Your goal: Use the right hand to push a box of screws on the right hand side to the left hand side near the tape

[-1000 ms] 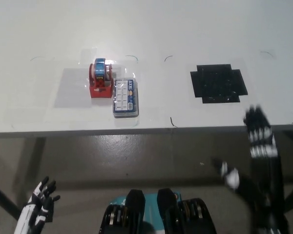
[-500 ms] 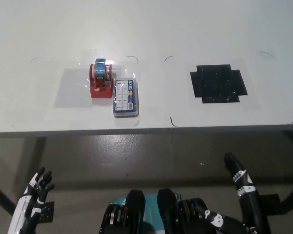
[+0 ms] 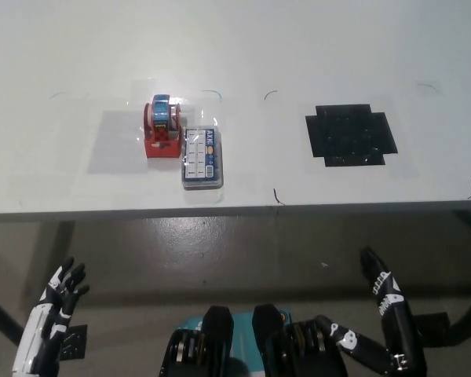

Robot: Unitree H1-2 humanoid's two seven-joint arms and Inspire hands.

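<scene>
Push complete: box of screws (image 3: 201,159) touching the tape (image 3: 162,128) at the tabletop's (image 3: 55,177) left.
Right hand (image 3: 386,302) low, fingers extended together, empty; left hand (image 3: 56,302) low, fingers spread.

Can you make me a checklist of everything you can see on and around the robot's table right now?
Surface: white table, with thin pen marks and a black cross-shaped patch on the right.
Job's things: box of screws lies on the left side, right beside the red tape dispenser.
Clutter: nothing seen.
Hands: white left hand low at lower left, open, holding nothing; black right hand low at lower right, below the table edge, holding nothing.
Cables: nothing seen.
Surroundings: grey floor under the table.
</scene>
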